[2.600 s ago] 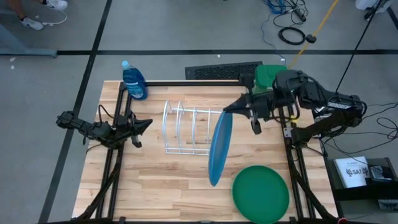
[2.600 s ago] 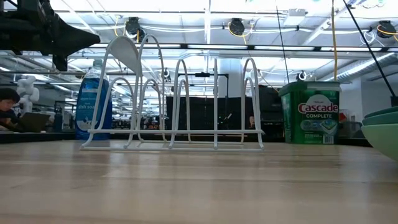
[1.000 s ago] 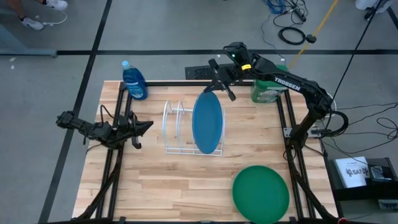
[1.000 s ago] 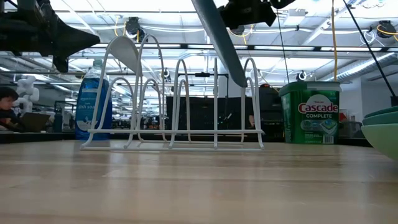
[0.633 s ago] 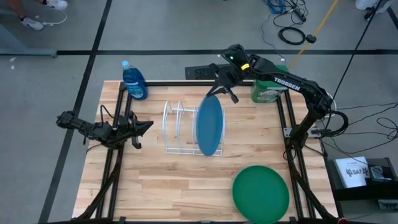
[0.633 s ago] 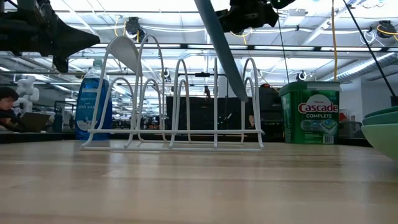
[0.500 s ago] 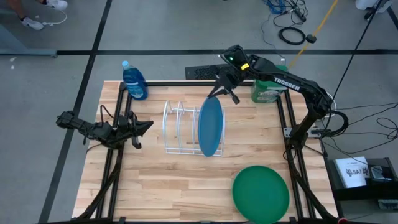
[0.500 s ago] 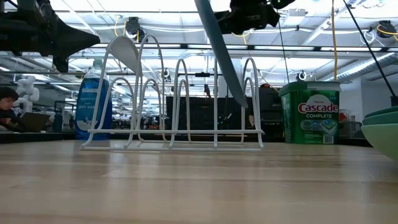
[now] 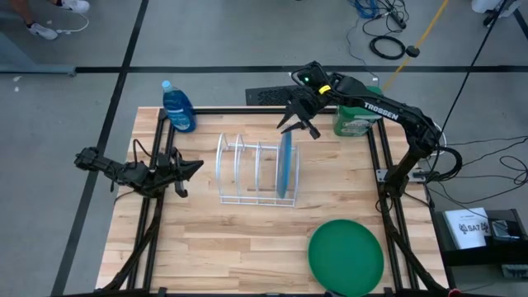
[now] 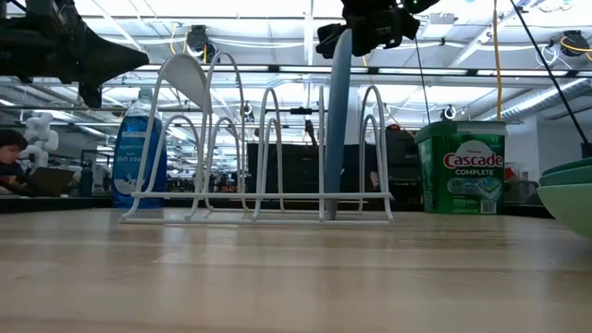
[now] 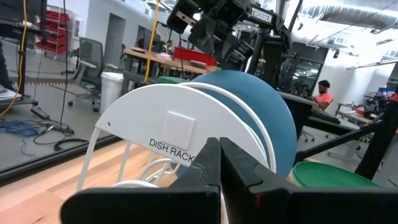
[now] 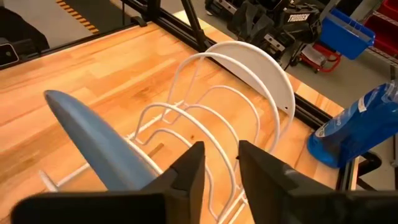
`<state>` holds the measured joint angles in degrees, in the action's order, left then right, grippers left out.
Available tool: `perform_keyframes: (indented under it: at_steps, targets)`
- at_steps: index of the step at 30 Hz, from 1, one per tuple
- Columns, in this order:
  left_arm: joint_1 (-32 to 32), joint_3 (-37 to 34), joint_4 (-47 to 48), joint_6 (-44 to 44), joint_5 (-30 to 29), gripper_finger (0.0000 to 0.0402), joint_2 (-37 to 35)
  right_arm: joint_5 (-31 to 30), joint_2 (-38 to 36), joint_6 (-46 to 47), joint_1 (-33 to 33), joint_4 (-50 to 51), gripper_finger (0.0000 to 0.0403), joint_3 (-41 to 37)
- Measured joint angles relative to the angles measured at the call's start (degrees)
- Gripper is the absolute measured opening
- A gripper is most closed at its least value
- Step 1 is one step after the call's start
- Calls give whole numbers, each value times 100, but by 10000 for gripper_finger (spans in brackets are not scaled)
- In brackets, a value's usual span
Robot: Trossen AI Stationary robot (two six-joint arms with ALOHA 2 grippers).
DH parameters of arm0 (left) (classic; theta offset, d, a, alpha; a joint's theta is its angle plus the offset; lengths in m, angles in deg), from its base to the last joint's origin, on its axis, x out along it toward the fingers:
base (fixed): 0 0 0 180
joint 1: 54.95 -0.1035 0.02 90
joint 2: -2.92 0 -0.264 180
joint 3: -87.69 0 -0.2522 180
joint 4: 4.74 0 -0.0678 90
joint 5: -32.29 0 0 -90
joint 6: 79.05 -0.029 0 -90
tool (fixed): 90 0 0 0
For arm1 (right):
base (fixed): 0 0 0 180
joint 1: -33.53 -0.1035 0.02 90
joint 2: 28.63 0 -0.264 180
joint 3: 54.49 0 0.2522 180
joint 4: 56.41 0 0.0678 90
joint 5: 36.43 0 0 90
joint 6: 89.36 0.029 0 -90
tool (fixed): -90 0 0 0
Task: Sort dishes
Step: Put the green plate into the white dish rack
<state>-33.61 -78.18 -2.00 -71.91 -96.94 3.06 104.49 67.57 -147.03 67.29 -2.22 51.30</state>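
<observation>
One blue plate (image 9: 285,166) stood upright in the rack (image 9: 247,170), its last slot toward 3 o'clock, while my right gripper (image 9: 299,121) hovered at its top rim, fingers spread. I judged the careful move was lifting straight up, clear of the wires; my left gripper (image 9: 188,167), pressed together, waited at 9 o'clock.

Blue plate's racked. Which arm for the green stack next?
Right, probably. The right gripper, open above the blue plate, is on the stack's side. The left gripper sits shut beyond the rack.
</observation>
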Motion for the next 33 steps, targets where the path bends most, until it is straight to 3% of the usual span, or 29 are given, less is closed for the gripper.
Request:
perform_keyframes:
  at_steps: [5,16,24,33]
  targets:
    - [0,1,-1,0,1,0,0,-37,-13,271,-45,-22,127,0]
    - [0,-1,-1,-2,-1,0,0,-1340,-700,612,-642,-35,165,-2]
    - [0,0,-4,4,-1,0,1,-3134,-1446,1222,-1506,-74,176,-2]
    - [0,0,-12,157,-3,0,0,-4370,-2102,2455,-2660,638,162,-2]
